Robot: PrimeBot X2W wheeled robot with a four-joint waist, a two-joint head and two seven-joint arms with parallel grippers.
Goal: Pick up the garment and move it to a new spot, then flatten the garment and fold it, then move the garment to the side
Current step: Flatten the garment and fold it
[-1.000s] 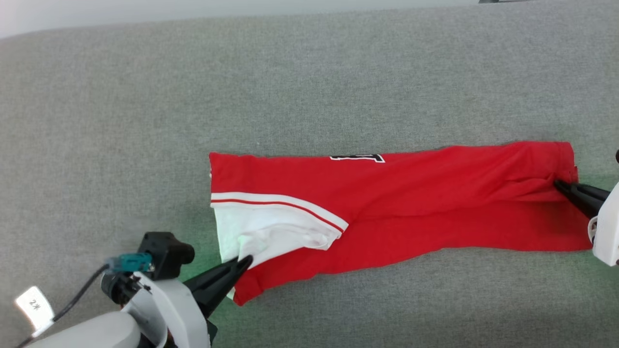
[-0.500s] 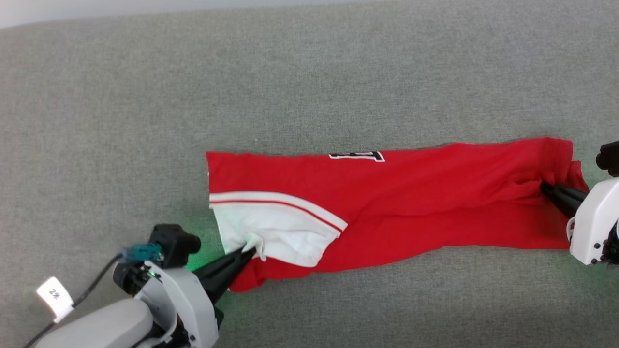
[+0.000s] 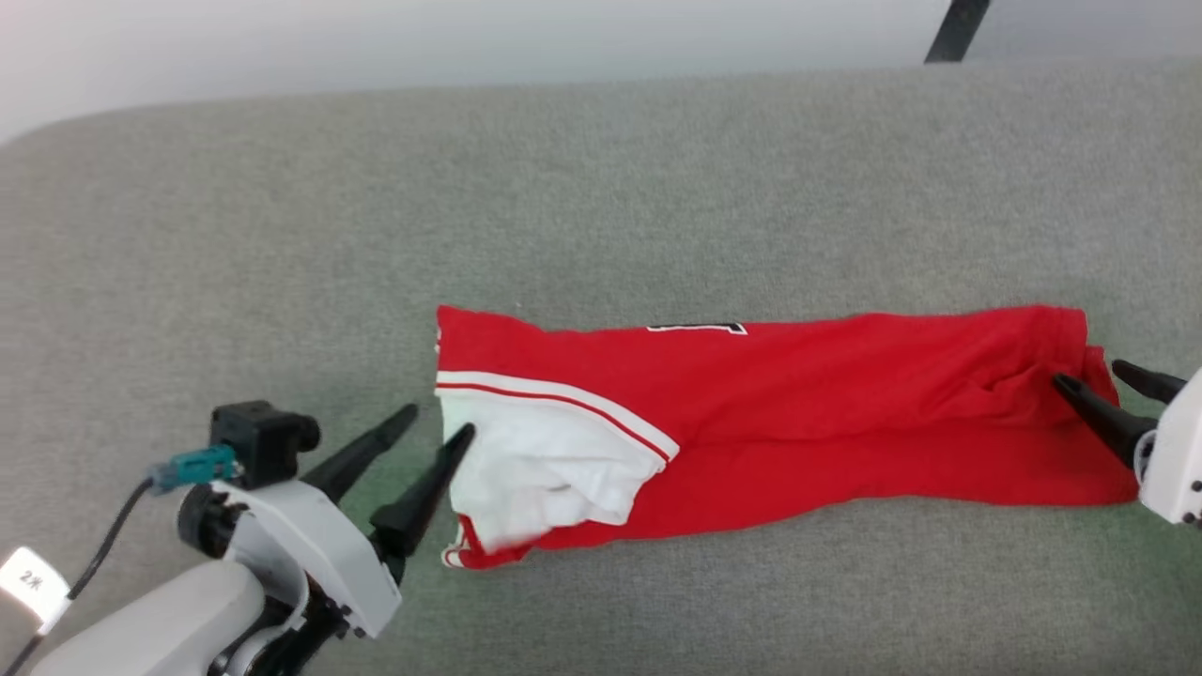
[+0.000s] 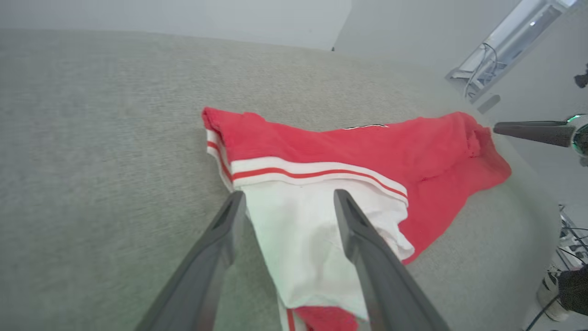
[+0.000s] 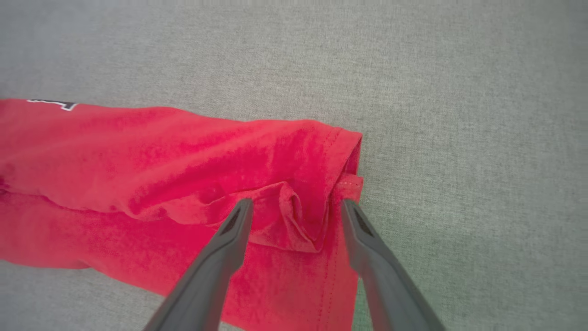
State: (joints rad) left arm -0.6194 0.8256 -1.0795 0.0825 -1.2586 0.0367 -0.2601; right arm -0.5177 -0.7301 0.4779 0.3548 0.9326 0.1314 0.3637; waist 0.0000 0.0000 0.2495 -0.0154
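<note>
The red garment [image 3: 798, 413] lies folded into a long band across the grey surface, its white sleeve panel [image 3: 535, 451] with red-and-white trim at the left end and a sliver of black lettering [image 3: 700, 328] on the far edge. My left gripper [image 3: 434, 422] is open, its fingers just left of the sleeve panel; in the left wrist view the left gripper [image 4: 287, 202] straddles the white sleeve [image 4: 303, 230]. My right gripper [image 3: 1103, 380] is open at the garment's right end; the right wrist view has the right gripper [image 5: 296, 207] over a bunched red hem [image 5: 294, 216].
A grey fabric surface [image 3: 601, 188] stretches wide on all sides of the garment. Its far edge meets a pale wall, with a dark slanted bar [image 3: 953, 28] at the top right. A cable with a white tag [image 3: 33, 582] hangs by my left wrist.
Both grippers have opened and let go of the garment. The left one has drawn back to the left, and the sleeve's bottom edge has dropped and curled. The head camera tilted up slightly.
</note>
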